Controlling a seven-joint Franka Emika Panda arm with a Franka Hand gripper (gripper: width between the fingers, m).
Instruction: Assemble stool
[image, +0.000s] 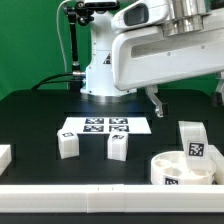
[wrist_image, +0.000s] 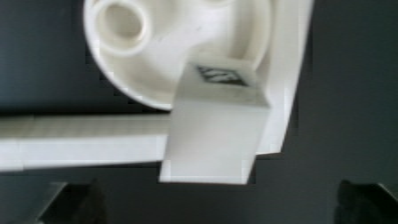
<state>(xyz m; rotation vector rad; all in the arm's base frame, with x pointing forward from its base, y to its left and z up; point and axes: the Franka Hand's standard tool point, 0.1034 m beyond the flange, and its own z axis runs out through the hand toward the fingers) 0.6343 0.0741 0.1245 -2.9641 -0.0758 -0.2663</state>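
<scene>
The round white seat (image: 168, 165) lies at the exterior view's lower right with its hollow side up. It also shows in the wrist view (wrist_image: 151, 40). One tagged leg block (image: 192, 140) stands in it, and in the wrist view (wrist_image: 222, 125) it overlaps the seat's rim. Two more leg blocks (image: 67, 143) (image: 118, 145) stand in front of the marker board (image: 95, 126). My gripper (image: 187, 97) hangs above the seat and the leg in it. It is open wide and empty, with dark fingertips (wrist_image: 71, 203) at the edges of the wrist view, well clear of the parts.
A long white rail (image: 90, 190) runs along the table's front edge, and it shows in the wrist view (wrist_image: 80, 140) beside the leg. A plain white block (image: 4, 155) sits at the exterior view's far left. The robot base (image: 100, 70) stands behind the marker board.
</scene>
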